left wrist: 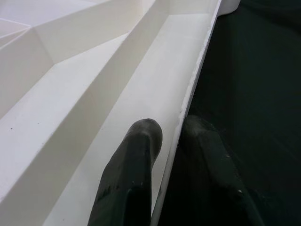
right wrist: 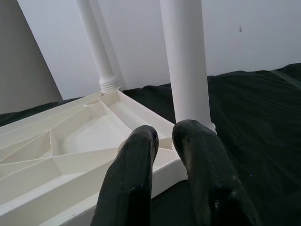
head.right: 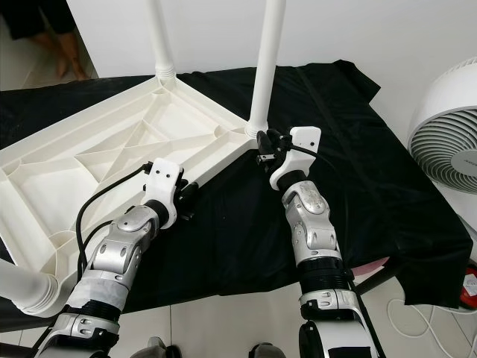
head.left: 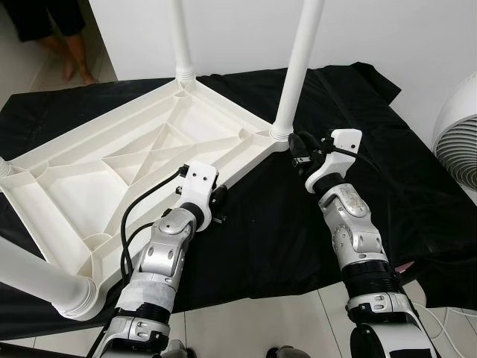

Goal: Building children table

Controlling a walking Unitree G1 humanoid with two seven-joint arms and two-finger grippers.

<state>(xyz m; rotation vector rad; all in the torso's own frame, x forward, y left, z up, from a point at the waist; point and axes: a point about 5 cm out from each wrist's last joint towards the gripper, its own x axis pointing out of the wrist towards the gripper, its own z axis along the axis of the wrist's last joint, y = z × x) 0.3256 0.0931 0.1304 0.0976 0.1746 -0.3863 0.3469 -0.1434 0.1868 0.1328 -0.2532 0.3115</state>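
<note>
A white plastic children's table (head.left: pixel 112 149) lies upside down on a black cloth (head.left: pixel 387 112). Two of its legs (head.left: pixel 302 60) (head.left: pixel 181 37) stand upright at the far corners, and a third leg (head.left: pixel 37 280) points toward me at the near left. My left gripper (head.left: pixel 220 203) is at the table's near right rim; in the left wrist view its fingers (left wrist: pixel 141 141) straddle that thin rim (left wrist: pixel 197 80) and pinch it. My right gripper (head.left: pixel 298 153) sits just beside the base of the right leg (right wrist: pixel 186 61), fingers slightly apart with nothing between them.
A white fan (head.left: pixel 458 130) stands at the right edge of the cloth. A person's bare legs (head.left: pixel 71 52) are at the far left by the wall. Pale floor tiles and a white cable (head.right: pixel 425 317) lie in front, near my feet.
</note>
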